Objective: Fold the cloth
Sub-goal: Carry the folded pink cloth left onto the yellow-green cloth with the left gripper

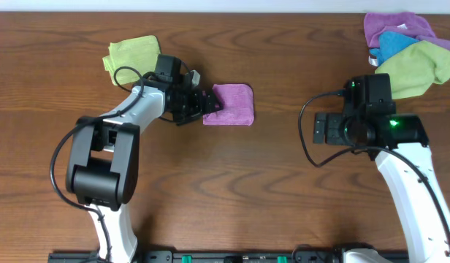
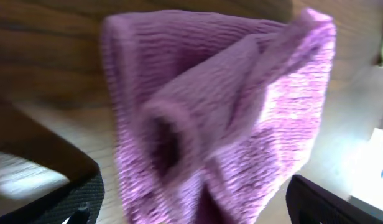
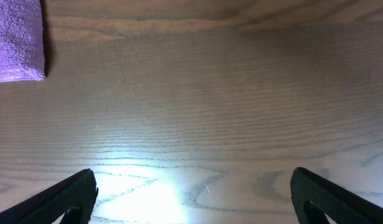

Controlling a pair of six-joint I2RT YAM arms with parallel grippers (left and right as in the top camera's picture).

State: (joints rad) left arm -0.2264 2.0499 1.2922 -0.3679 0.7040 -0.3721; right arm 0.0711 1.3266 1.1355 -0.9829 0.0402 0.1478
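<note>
The magenta-purple cloth (image 1: 232,104) lies folded into a small rectangle on the wooden table, just behind the centre. My left gripper (image 1: 210,103) is at the cloth's left edge. In the left wrist view the cloth (image 2: 241,112) fills the middle of the picture, rumpled with a raised fold, and reaches down between the wide-apart fingers (image 2: 76,199) of the open left gripper (image 2: 191,208). My right gripper (image 1: 320,128) stands open over bare wood to the right of the cloth. In the right wrist view the right gripper (image 3: 191,199) holds nothing, and a corner of the cloth (image 3: 17,40) shows at the top left.
A lime-green cloth (image 1: 131,55) lies at the back left, behind the left arm. At the back right corner is a heap of cloths: lavender-purple (image 1: 393,23), blue (image 1: 393,45) and lime-green (image 1: 421,67). Bare wood (image 1: 283,168) lies between the arms.
</note>
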